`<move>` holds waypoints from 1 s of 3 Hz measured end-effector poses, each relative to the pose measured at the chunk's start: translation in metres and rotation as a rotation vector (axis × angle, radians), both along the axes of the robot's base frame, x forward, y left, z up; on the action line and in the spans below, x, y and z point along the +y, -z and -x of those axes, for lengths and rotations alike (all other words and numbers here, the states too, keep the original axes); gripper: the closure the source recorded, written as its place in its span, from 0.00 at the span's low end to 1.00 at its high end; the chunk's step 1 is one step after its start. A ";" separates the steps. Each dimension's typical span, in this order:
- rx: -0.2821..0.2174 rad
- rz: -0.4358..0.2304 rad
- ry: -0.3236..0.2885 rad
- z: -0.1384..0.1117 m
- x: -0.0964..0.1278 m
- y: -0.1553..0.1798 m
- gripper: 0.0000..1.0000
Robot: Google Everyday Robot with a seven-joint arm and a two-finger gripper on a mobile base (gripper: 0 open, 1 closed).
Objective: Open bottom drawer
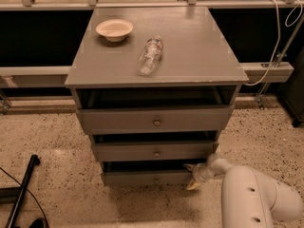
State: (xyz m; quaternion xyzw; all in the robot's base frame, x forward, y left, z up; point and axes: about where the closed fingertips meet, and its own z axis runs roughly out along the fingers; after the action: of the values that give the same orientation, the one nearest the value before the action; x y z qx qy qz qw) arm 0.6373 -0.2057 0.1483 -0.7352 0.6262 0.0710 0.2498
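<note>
Grey bottom drawer (142,178) lowest in the chest (190,46), barely out. Gripper (192,175) at its right end, spread apart astride the front edge, likely for hooking and pulling it nearer.

No readable text, numbers or brands anywhere. The bottle (150,56) at upper centre has a label, but it can't be made out. Gripper (192,176) is lower right of centre, at the right end of the bottom drawer (142,178).
</note>
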 end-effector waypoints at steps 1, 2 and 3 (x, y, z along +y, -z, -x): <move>0.016 -0.006 -0.023 0.002 0.004 -0.003 0.44; 0.047 0.001 -0.069 0.018 0.002 -0.019 0.43; 0.060 -0.052 -0.084 0.042 -0.005 -0.040 0.27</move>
State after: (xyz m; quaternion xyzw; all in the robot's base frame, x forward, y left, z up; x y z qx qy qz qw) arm 0.5951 -0.2110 0.1881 -0.7516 0.5999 0.1196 0.2467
